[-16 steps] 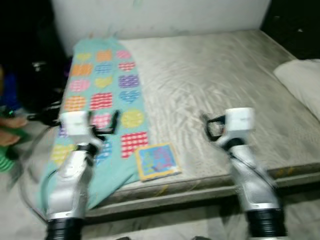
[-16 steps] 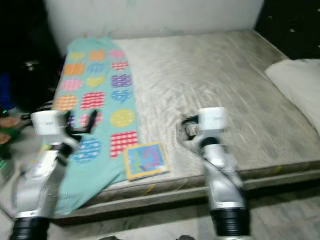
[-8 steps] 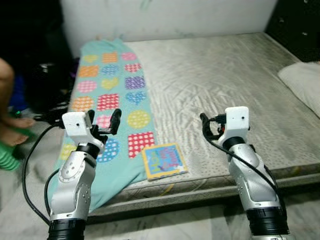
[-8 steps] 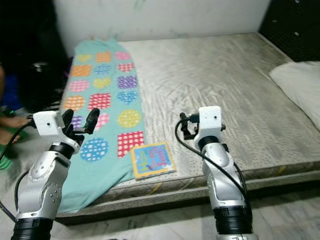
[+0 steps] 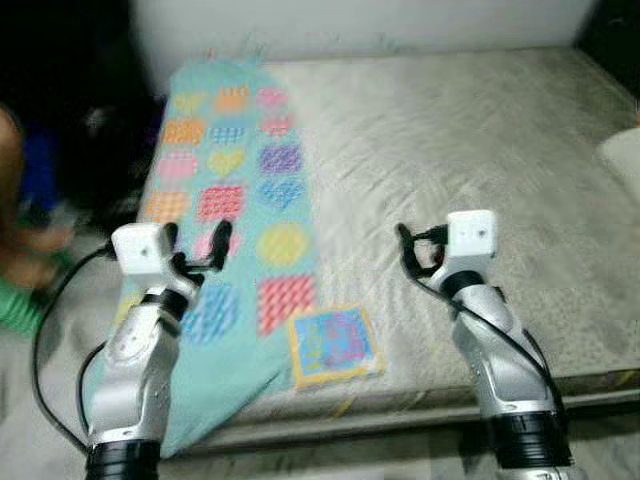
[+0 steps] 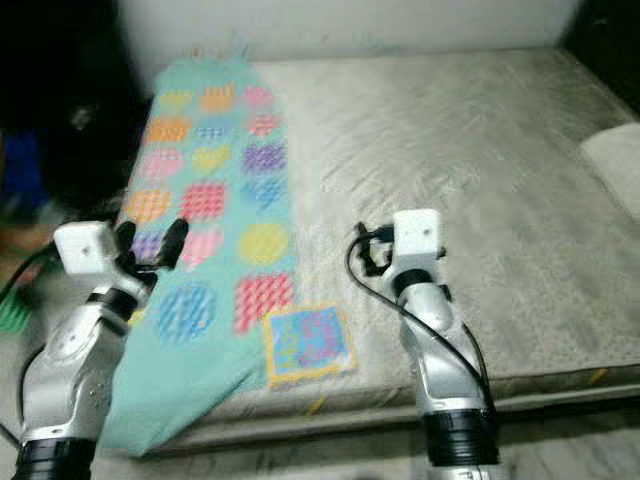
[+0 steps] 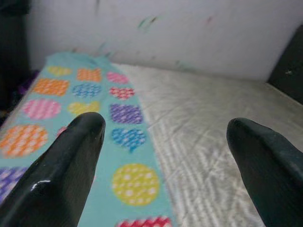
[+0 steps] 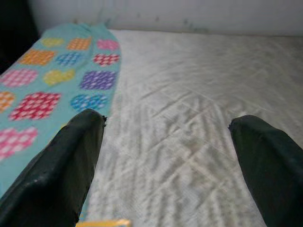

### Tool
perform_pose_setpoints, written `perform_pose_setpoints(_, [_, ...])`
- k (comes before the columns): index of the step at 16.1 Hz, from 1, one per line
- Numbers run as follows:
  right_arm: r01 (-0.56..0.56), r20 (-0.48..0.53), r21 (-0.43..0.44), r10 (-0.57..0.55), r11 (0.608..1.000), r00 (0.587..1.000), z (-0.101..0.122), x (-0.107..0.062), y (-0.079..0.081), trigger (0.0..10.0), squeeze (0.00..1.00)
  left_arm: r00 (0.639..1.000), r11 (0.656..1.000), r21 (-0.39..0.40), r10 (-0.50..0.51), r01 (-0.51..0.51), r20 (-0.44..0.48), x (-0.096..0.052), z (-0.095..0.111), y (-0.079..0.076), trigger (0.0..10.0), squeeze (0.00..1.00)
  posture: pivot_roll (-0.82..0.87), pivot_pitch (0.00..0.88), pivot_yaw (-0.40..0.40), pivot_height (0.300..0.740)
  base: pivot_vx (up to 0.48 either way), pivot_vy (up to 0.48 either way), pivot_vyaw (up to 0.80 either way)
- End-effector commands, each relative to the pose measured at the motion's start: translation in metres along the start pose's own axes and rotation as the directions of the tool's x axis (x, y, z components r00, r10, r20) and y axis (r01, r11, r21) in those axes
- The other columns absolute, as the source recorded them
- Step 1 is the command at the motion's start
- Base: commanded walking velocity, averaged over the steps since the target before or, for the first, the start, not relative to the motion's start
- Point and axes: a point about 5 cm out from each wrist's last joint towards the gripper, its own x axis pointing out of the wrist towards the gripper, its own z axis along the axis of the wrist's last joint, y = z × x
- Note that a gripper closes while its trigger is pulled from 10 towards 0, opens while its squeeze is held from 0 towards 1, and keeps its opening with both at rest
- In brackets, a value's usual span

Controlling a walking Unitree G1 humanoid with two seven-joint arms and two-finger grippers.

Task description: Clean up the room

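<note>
A teal blanket [image 5: 235, 190] with colourful heart and dot patches lies along the left side of a grey mattress [image 5: 460, 130] and hangs over its front corner. A small colourful book [image 5: 335, 345] rests by the blanket near the mattress's front edge. My left gripper [image 5: 197, 245] is held open above the blanket's lower part, with nothing between its fingers [image 7: 61, 170]. My right gripper [image 5: 415, 255] is open over the bare mattress, right of the book, its fingers [image 8: 270, 161] spread wide and empty.
A white pillow [image 6: 615, 165] lies at the mattress's right edge. A white wall [image 7: 180, 33] runs behind the bed. At the far left a person's leg [image 5: 12, 200] shows, blurred, beside dark clutter and a black cable [image 5: 45, 330] hanging from my left arm.
The whole picture has shifted and blurred, so the camera moved; the bed looks a little closer. Both arms keep the same raised pose with open grippers.
</note>
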Motion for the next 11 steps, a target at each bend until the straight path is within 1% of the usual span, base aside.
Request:
perform_pose_setpoints(1, [0.035, 0.004, 0.001, -0.035, 0.999, 0.999, -0.0007, -0.0016, -0.0122, 10.0, 0.0, 1.0, 1.0, -0.017, -0.016, 0.016, -0.006, 0.0032, -0.001, -0.0078, 10.0, 0.0, -0.12, 0.097, 0.049, 0.74, 0.0, 0.0, 0.0])
perform_pose_setpoints(5, [0.037, 0.011, -0.001, -0.037, 0.999, 0.999, 0.0004, -0.0014, -0.0132, 10.0, 0.0, 1.0, 1.0, -0.015, -0.008, 0.008, -0.011, 0.0035, -0.0014, -0.0068, 10.0, 0.0, -0.12, 0.097, 0.049, 0.74, 0.0, 0.0, 0.0])
perform_pose_setpoints(9, [0.052, 0.016, -0.031, -0.051, 0.998, 0.999, 0.0004, -0.0021, -0.0168, 10.0, 0.0, 1.0, 1.0, -0.009, 0.001, -0.001, -0.018, 0.004, -0.0021, -0.0065, 10.0, 0.0, -0.12, 0.097, 0.05, 0.74, 0.0, 0.0, 0.0])
perform_pose_setpoints(11, [0.05, 0.016, -0.031, -0.05, 0.998, 0.999, 0.0005, -0.0011, -0.0171, 10.0, 0.0, 0.999, 0.999, 0.015, 0.038, -0.037, -0.017, 0.0055, -0.0017, -0.0043, 10.0, 0.0, -0.12, 0.091, 0.05, 0.74, 0.0, 0.0, 0.0])
